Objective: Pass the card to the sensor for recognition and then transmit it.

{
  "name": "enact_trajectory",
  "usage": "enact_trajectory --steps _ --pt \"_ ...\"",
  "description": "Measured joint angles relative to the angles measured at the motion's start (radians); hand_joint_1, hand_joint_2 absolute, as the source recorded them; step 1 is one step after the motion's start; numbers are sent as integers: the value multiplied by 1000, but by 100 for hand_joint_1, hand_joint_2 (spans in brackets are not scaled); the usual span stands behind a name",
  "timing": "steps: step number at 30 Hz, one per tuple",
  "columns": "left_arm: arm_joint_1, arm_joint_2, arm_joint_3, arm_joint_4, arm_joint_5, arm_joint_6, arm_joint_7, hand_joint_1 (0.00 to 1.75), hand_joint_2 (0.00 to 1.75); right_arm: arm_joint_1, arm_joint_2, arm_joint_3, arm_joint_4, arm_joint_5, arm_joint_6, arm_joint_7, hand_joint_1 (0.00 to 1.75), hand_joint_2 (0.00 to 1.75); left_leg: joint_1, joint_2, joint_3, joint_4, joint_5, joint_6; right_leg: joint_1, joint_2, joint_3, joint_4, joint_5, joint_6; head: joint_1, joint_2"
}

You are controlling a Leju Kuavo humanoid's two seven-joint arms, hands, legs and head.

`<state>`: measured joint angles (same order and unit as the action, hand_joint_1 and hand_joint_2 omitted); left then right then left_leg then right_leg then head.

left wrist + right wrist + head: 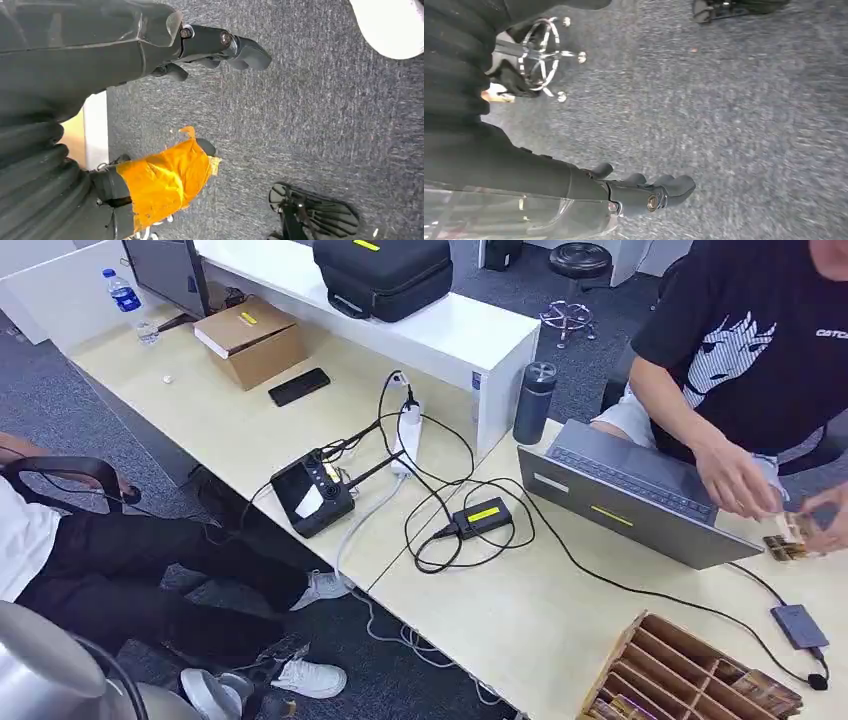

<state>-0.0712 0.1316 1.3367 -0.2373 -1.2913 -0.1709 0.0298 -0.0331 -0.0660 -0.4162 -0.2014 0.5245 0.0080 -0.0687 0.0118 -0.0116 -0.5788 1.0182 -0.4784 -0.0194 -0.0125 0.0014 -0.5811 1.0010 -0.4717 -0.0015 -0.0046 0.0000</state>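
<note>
Several cards (pixel 786 541) are in the hands of a person (pixel 745 350) seated at the far right of the table, beside an open laptop (pixel 625 490). A wooden sorting box (pixel 668 668) with more cards in its slots stands at the table's front right. A small dark grey reader (pixel 799 625) lies on its cable just behind the box. My left hand (pixel 150 55) hangs over grey carpet, holding nothing, with its dark fingers (pixel 225 45) spread from an orange-taped thumb (pixel 165 180). My right hand (pixel 624 195) also hangs over the carpet with its fingers straight and nothing in them.
On the light wooden table (pixel 520 620) lie a black box with a yellow label (pixel 483 517), tangled cables, a power strip (pixel 408 435), a screen controller (pixel 313 490), a phone (pixel 299 386) and a cardboard box (pixel 250 340). A dark bottle (pixel 533 402) stands by the laptop. Another person's legs (pixel 150 580) are at the left.
</note>
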Motion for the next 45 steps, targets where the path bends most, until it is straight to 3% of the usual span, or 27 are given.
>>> enact_trajectory --steps 3,7,8,10,17,19,20,23,25,26,28,30,33,35,38,45 --pt "0 1 0 0 -3 6 3 0 175 0 0 0 0 15 -37 40 0 175 0 0 0 0 0 0 0 0 0 0 0 0 0 0" --pt "-4 -9 27 0 75 103 49 0 175 -1 0 -39 -11 -32 -317 91 0 175 -1 0 0 0 0 0 0 0 0 0 0 0 0 0" --pt "-5 -14 39 0 85 121 54 0 175 -2 -1 -60 -16 -38 -356 98 0 175 -1 0 0 0 0 0 0 0 0 0 0 0 0 0" --pt "-6 -21 52 0 92 130 59 0 175 -3 -4 -85 -24 -40 -365 101 0 175 0 0 0 0 0 0 0 0 0 0 0 0 0 0" --pt "-8 -34 76 0 97 145 62 0 175 -5 -4 -121 -32 -43 -369 98 0 175 0 0 1 0 0 0 0 0 0 0 0 0 0 0" --pt "-9 -37 78 0 100 170 73 0 175 -6 -4 -137 -32 -36 -336 100 0 175 0 0 1 0 0 0 0 0 0 0 0 0 0 0" --pt "-10 -36 78 0 93 162 77 0 175 -6 -4 -141 -32 -22 -282 101 0 175 0 0 1 0 0 0 0 0 0 0 0 0 0 0" --pt "-9 -19 61 1 7 52 69 0 175 -6 -4 -120 -24 109 76 84 0 175 1 0 1 0 0 0 1 0 0 0 0 0 0 0" --pt "-7 -7 37 2 -11 27 61 0 175 -2 -2 -85 -19 139 183 89 0 175 1 0 1 0 0 0 1 0 0 0 0 0 0 0" --pt "-7 -4 35 2 0 39 62 0 175 0 0 -85 -19 118 162 96 0 175 0 0 1 0 0 0 0 -1 0 1 0 0 -1 0" --pt "-4 -3 35 2 13 65 67 0 175 1 -3 -96 -19 92 -15 99 0 175 -1 0 1 0 0 0 -1 0 0 2 -1 0 -1 0" --pt "-2 0 27 2 -1 19 33 0 175 1 -11 -99 -19 106 -126 92 0 175 -1 0 1 0 0 0 0 0 0 2 -1 0 0 0" --pt "5 3 -6 3 -47 -24 -18 0 175 1 -19 -99 -18 151 18 67 0 175 -1 0 1 0 -1 0 0 0 0 1 -1 1 0 0" --pt "8 9 -24 3 -45 16 -23 0 175 5 -14 -100 -18 139 -7 72 0 175 -1 0 1 0 -2 0 -1 0 0 1 -1 1 0 0" --pt "7 6 -27 3 -35 133 -15 0 175 6 -2 -114 -16 137 -33 91 0 175 -1 0 1 0 -1 0 -1 0 0 1 -1 0 -1 0" --pt "8 -5 -36 3 -37 164 -73 0 175 7 2 -134 -19 185 -84 0 0 175 0 0 1 0 -1 0 0 0 0 2 -1 0 0 0"
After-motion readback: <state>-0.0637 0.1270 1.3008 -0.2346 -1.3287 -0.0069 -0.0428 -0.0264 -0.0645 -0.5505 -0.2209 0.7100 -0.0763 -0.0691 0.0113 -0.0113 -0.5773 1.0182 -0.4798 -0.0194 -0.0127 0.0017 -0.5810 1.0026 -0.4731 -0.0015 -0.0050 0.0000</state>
